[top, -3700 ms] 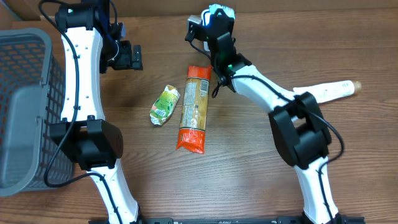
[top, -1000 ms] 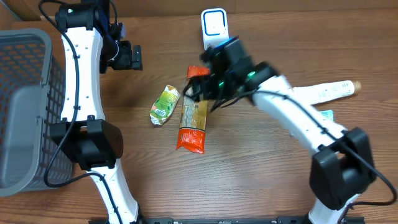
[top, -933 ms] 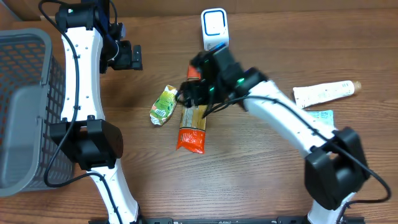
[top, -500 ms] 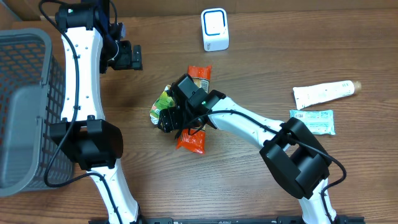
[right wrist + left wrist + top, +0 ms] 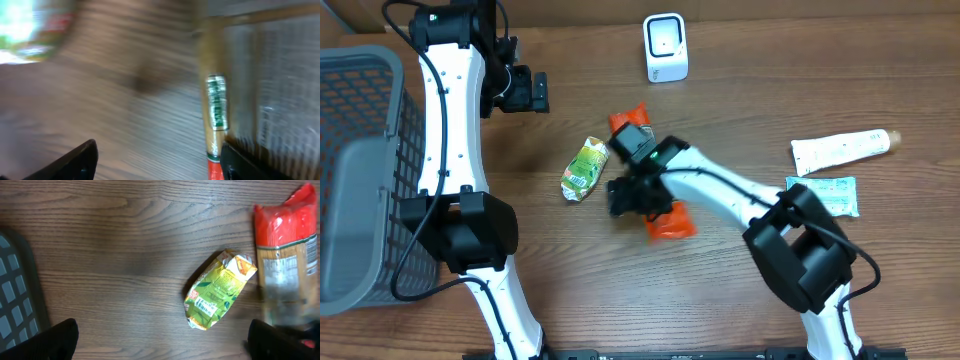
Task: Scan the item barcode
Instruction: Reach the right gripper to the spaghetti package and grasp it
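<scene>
Right gripper [image 5: 157, 152], jaws wide and empty, is down at the table, pushing against the pasta packet [image 5: 672, 222], its long axis running upper left to lower right; left gripper [image 5: 525, 90], also open, sits well apart.

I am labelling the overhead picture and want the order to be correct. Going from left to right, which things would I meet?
Grey basket → green pouch → orange packet → white tube

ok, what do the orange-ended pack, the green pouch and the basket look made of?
Orange-ended pack: probably thin plastic film, glossy, with a seemingly clear middle. Green pouch: printed plastic or foil laminate, creased, slight sheen. Basket: looks like grey moulded plastic, matte, grid-pattern walls.
</scene>
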Robot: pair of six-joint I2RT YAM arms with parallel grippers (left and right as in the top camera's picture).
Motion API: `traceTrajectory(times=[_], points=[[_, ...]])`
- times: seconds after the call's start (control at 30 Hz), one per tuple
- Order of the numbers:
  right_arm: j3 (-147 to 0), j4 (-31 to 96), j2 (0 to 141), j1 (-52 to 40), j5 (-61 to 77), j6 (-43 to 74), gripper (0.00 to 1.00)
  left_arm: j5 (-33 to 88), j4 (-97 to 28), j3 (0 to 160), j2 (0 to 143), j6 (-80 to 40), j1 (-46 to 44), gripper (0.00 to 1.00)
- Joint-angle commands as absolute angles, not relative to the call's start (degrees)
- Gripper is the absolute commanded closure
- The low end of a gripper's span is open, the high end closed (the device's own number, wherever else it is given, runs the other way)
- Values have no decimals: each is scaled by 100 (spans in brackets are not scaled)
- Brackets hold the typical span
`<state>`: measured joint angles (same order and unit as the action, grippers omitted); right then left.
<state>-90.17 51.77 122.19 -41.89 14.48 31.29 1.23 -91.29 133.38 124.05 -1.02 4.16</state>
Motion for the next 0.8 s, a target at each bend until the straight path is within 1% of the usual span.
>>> traceTrajectory(times=[0.0, 0.03, 0.07, 0.13, 0.3, 0.37, 0.53, 0.67, 0.77], points=[[-9126, 5686, 12344, -3454, 661, 3129, 21, 106, -9122, 13323, 12453, 3, 405, 1], [-9153, 5839, 12344, -3284, 484, 3129, 21, 106, -9122, 13323, 12453, 3, 405, 0], [-9164, 5935, 12344, -3114, 333, 3129, 18, 106, -9122, 13323, 12453, 3, 405, 0], [-9161, 5994, 12344, -2762, 141, 3057, 16, 106, -9122, 13323, 12453, 3, 405, 0], [-9161, 5749, 12344, -2012, 180, 2187, 15, 106, -9122, 13323, 12453, 3, 405, 0], [-9166, 5690, 12344, -1815, 178, 2069, 14, 106, -9122, 13323, 12453, 3, 408, 1], [-9196, 5100, 12344, -1398, 484, 2071, 10, 106, -9122, 13323, 12453, 3, 405, 0], [-9196, 4438, 12344, -1173, 1166, 2174, 10, 106, -9122, 13323, 12453, 3, 405, 0], [-9198, 4289, 12344, -1127, 1730, 2838, 14, 106, -9122, 13323, 12453, 3, 405, 0]])
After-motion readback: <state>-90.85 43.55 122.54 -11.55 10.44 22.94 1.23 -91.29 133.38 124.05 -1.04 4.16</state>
